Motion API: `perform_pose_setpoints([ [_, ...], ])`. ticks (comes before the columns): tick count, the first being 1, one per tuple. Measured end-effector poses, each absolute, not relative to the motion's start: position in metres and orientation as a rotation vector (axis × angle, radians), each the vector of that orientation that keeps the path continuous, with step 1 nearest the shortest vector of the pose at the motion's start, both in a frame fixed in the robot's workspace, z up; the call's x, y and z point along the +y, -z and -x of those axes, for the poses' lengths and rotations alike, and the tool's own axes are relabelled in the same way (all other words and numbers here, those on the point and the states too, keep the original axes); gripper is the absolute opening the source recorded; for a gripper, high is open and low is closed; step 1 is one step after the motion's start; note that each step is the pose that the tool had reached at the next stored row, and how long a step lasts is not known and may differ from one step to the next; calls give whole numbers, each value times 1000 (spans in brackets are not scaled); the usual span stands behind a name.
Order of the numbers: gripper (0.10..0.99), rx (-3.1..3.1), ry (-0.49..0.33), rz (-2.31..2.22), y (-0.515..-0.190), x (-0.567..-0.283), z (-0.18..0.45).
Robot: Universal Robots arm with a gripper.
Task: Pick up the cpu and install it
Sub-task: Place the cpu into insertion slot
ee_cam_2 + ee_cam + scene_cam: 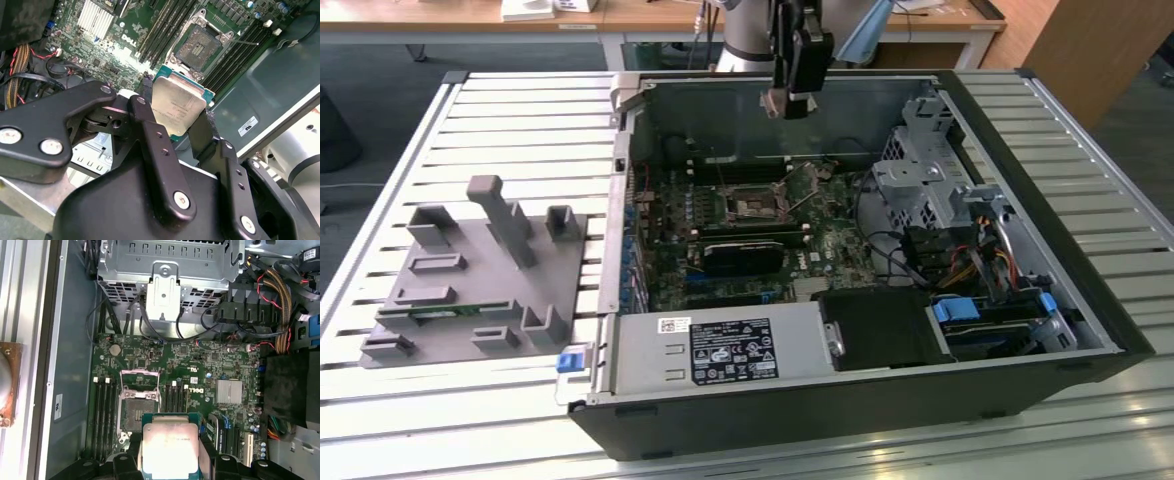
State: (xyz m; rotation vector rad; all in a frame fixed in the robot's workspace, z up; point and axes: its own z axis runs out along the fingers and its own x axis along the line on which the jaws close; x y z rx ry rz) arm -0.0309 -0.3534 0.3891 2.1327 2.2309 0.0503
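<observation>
- The claw (172, 114) is narrowed onto the cpu (177, 106), and its two black fingers (150, 137) pinch the chip by opposite edges.
- The cpu rides in the air with its shiny metal top showing in both wrist views. It hangs above the open computer case (1067, 330) and over the green motherboard (200, 360).
- The socket (140, 400) sits near the chip but well apart from it, so nothing is seated yet. Its retention frame looks open, with black memory slots (102, 415) on either side.
- Handling, as I judge it: the cpu is light, stiff and flat, but fragile underneath. The metal lid is slick, so the thin green rim is the place to grip it, which is where the fingers have it.
- A tilt in the grasp could matter, because a chip like this wants to go down flat and square.
- The underside of the cpu is hidden, and the claw's body cuts off its lower edge in the first wrist view.
- I cannot make out the socket's contacts or any corner marking on the chip, so I cannot tell whether its orientation matches the socket.
- In the exterior view the claw hangs over the case on the slatted desk (520, 110). A grey fixture tray (467, 280) sits off on the exterior view's left.
</observation>
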Motion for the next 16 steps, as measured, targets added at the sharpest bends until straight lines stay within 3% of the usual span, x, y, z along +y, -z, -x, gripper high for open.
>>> perform_pose_setpoints([
  [16, 533, 2228, -45, -2132, -383, -353, 31],
])
